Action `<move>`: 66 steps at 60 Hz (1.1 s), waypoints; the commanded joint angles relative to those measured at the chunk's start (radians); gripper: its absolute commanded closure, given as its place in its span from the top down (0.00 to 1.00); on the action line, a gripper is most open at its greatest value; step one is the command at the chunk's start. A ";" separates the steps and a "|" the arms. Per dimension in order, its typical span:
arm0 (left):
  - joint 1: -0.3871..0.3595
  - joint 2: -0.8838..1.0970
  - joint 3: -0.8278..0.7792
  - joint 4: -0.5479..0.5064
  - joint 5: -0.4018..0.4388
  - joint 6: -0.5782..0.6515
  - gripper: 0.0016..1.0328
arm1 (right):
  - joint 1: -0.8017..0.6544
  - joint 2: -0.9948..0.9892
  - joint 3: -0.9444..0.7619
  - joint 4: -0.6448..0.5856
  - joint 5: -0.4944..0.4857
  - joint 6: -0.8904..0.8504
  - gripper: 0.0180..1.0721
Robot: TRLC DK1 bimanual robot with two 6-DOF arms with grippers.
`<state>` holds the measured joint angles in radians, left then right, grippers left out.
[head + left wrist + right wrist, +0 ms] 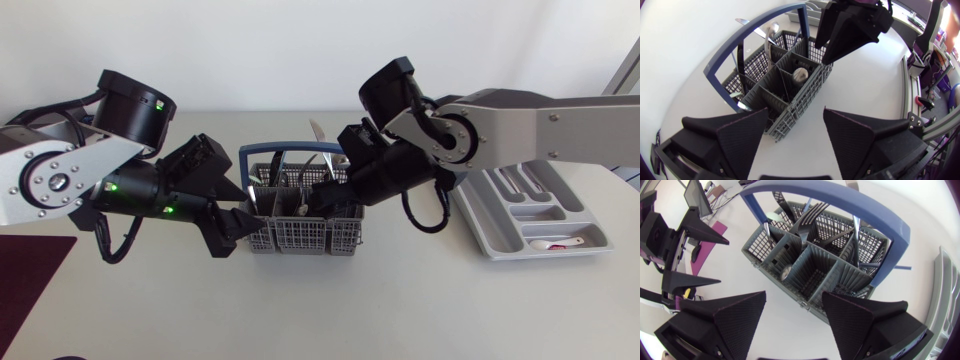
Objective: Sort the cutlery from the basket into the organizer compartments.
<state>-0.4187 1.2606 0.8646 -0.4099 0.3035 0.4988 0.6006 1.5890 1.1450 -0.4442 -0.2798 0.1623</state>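
Right end effector [794, 300], open and empty, above basket [300, 238] | left end effector [796, 112], also open, at its end | best: pinch one fork [807, 222] only, clear of blue handle [840, 200].

A plain white table [400, 310] carries three things. Near its middle stands a grey plastic lattice cutlery basket [300, 238] with a blue arched handle. Well apart, to the right, lies a grey plastic compartmented organizer tray [487, 232]. A dark maroon flat mat [28, 285] lies at the left edge.

No readable text, labels or numbers on anything.
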 commanded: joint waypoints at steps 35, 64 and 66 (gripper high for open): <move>0.009 -0.070 -0.125 0.151 -0.004 0.034 0.73 | 0.039 0.066 0.033 0.099 0.021 0.194 0.64; 0.014 -0.027 -0.147 0.204 -0.003 0.057 0.74 | 0.073 0.164 0.065 0.128 0.010 0.237 0.56; 0.014 -0.026 -0.147 0.206 -0.003 0.060 0.74 | 0.073 0.169 0.068 0.130 0.008 0.238 0.56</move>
<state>-0.4122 1.2182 0.7391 -0.2108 0.3038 0.5289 0.6624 1.7302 1.1843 -0.3283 -0.2653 0.3672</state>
